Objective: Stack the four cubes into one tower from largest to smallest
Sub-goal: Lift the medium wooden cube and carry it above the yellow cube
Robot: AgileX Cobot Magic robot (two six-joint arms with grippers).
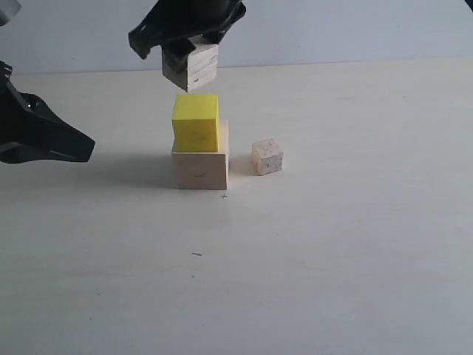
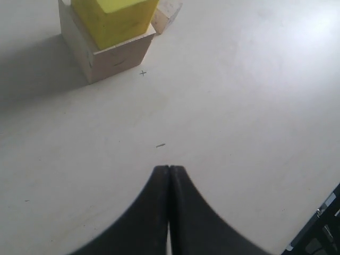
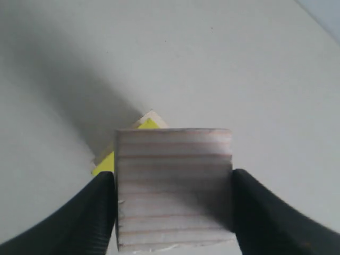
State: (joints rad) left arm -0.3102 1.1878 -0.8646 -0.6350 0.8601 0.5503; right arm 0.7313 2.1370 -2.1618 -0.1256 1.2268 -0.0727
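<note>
The right fingers (image 3: 90,212) grip the medium wooden cube (image 1: 191,65) just above the yellow cube (image 1: 196,122); the left fingers (image 2: 156,202) are pressed closed.

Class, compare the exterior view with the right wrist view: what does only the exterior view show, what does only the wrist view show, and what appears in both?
Only the exterior view: the small cube standing beside the stack, the left gripper off to one side, and the open gap between the held medium cube and the yellow cube.
Only the right wrist view: the striped grain on the medium cube's face, with fingers pressed on its opposite sides.
Both: the right gripper holding the medium cube above the yellow cube, which sits on the large cube.
</note>
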